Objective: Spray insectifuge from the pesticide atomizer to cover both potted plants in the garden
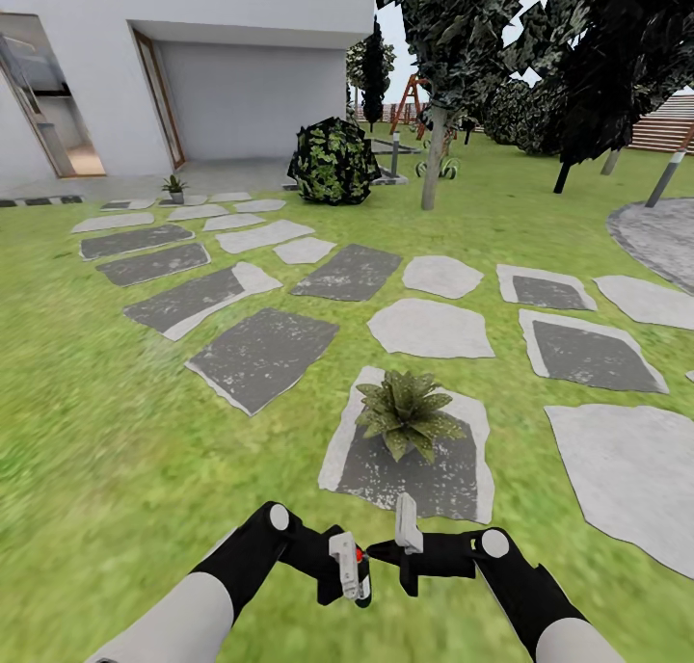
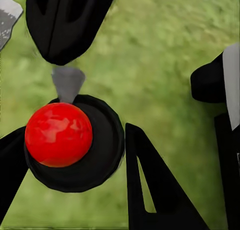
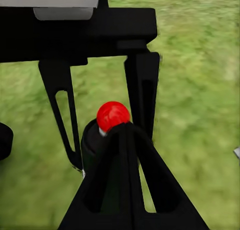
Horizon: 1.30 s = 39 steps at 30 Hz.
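The left gripper (image 1: 349, 571) is clenched on the pesticide atomizer (image 1: 360, 574), holding it low in front of the robot. In the left wrist view the bottle's red cap (image 2: 58, 134) sits on a round black collar between the black fingers (image 2: 152, 190), with a small grey nozzle cone (image 2: 67, 82) pointing off from it. The right gripper (image 1: 407, 536) hangs just beside the left one, nearly touching the bottle; whether its jaws are parted or closed cannot be told from these frames, though in the right wrist view its finger (image 3: 127, 182) crosses in front of the red cap (image 3: 112, 115).

Ahead of both grippers, just beyond them, the nearer potted plant (image 1: 409, 414) stands on a grey stepping stone (image 1: 434, 480) set in the lawn (image 1: 116, 432). Its leaves are green, dotted with pale specks. A second potted plant (image 1: 174, 188) stands far ahead and to the left, near the house wall (image 1: 241, 94).

Risks, as a judgement: the two grippers are so crowded that any move of the right one could knock the bottle askew or loosen the grip. The nozzle's direction relative to the plant is not clear, so spray could land on grass or stone. Coverage could be patchy if sprayed from one side only. The distant plant needs a drive across, with the bottle held throughout.
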Available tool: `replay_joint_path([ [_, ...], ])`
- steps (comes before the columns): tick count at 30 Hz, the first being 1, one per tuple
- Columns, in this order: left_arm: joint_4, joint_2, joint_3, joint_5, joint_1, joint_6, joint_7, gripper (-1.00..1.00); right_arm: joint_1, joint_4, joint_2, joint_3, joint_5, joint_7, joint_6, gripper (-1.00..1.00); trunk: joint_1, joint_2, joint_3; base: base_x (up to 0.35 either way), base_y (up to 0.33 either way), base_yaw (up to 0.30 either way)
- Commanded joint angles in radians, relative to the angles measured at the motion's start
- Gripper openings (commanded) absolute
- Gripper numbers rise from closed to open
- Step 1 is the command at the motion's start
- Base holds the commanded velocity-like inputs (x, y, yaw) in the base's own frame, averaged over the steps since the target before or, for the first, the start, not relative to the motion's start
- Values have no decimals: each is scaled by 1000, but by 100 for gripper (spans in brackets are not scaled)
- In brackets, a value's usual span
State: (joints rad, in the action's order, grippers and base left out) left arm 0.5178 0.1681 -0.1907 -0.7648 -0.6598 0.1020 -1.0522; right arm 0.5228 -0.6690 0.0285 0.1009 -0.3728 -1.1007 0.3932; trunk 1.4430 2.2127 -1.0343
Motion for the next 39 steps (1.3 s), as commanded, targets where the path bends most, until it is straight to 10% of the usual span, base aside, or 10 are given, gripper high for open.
replay_joint_path([
  [1, 0, -2, 0, -11, 0, 10, -1, -100, 0, -2, 1, 2, -5, 1, 4, -100, 0, 0, -1, 0, 0, 0],
  [9, -2, -62, -4, -31, -1, 5, 0, -100, 0, -2, 1, 2, -6, 1, 4, -100, 0, 0, -1, 0, 0, 0],
  [20, -4, -258, 3, -37, 6, 8, 0, -100, 0, 1, 1, 2, -10, 2, 4, -100, 0, 0, -1, 0, 0, 0],
  [21, -4, -279, 4, -34, 6, 8, 0, -100, 0, 2, 2, 2, -11, 2, 4, 100, 0, 0, -1, 0, 0, 0],
  [28, -7, -367, 8, -28, 18, 5, 21, -100, 0, 6, 4, -5, -10, 33, 8, 100, 0, 0, -1, 0, 0, 0],
  [34, -98, -372, 85, 26, 32, 5, 210, -100, -3, 211, 7, -1, -10, 424, 10, 100, 0, 0, -1, 0, 0, 0],
  [39, -254, -367, 186, 228, 34, 30, 438, -100, -4, 363, 7, -4, 11, 870, 14, 100, 0, 0, -1, 0, 0, 0],
])
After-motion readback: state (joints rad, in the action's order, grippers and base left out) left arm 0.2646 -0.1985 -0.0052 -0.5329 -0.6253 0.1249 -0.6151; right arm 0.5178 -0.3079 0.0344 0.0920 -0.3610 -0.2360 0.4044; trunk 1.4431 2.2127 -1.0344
